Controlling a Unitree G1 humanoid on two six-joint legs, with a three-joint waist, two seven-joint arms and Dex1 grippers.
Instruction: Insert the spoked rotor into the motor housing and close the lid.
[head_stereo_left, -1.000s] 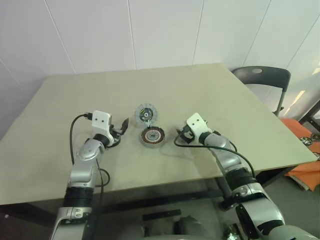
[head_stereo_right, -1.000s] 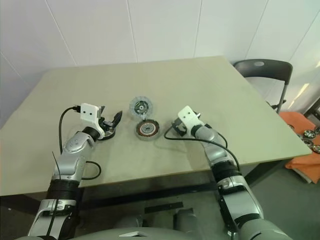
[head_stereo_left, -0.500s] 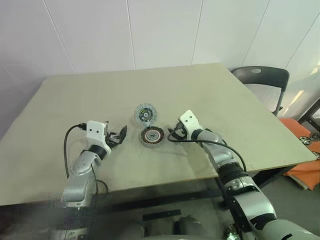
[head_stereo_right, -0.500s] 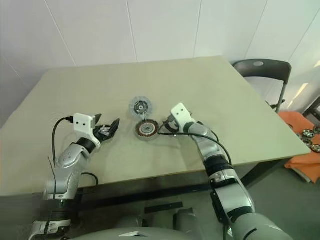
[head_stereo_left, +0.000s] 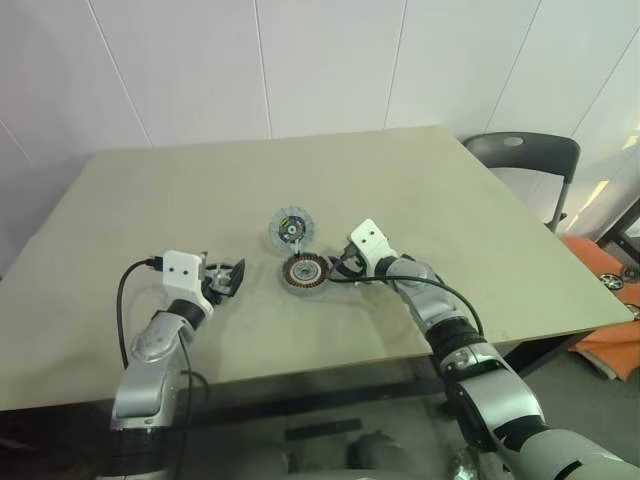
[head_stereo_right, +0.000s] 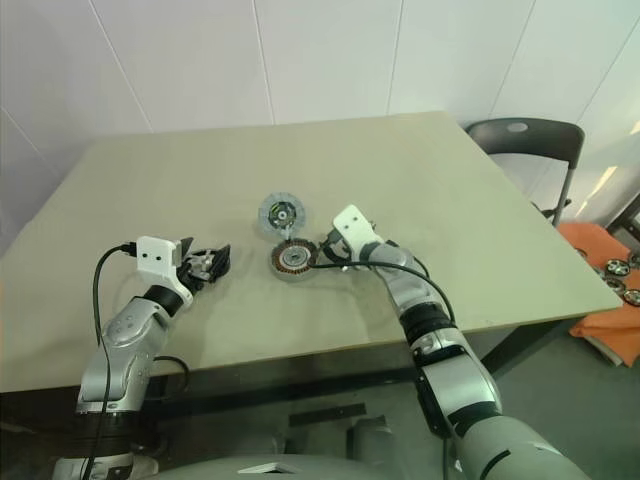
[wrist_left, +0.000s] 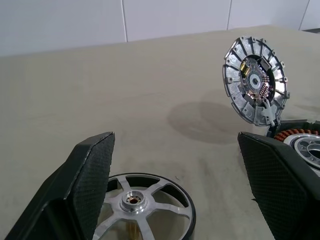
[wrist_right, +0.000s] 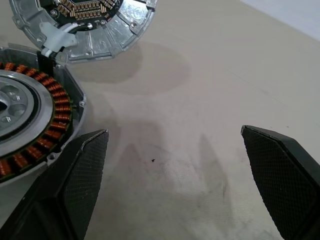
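Note:
The spoked rotor (wrist_left: 142, 207), a black-rimmed wheel with silver spokes and a small hub, lies flat on the table. My left gripper (wrist_left: 175, 150) hangs open just over it, one finger to each side. The motor housing (head_stereo_left: 304, 272), with its ring of copper coils, sits at the table's middle. Its ribbed grey lid (head_stereo_left: 291, 228) stands up, open, at the housing's far edge. My right gripper (head_stereo_left: 340, 268) is open close beside the housing's right rim (wrist_right: 30, 130), holding nothing.
The beige table (head_stereo_left: 420, 180) has free room all round the parts. A dark chair (head_stereo_left: 525, 155) stands past its back right corner, and orange items (head_stereo_left: 610, 345) lie on the floor at the right.
My right gripper has moved left, up to the housing's side. My left arm has drawn back and lowered, with its gripper still over the rotor. Housing and lid have not moved.

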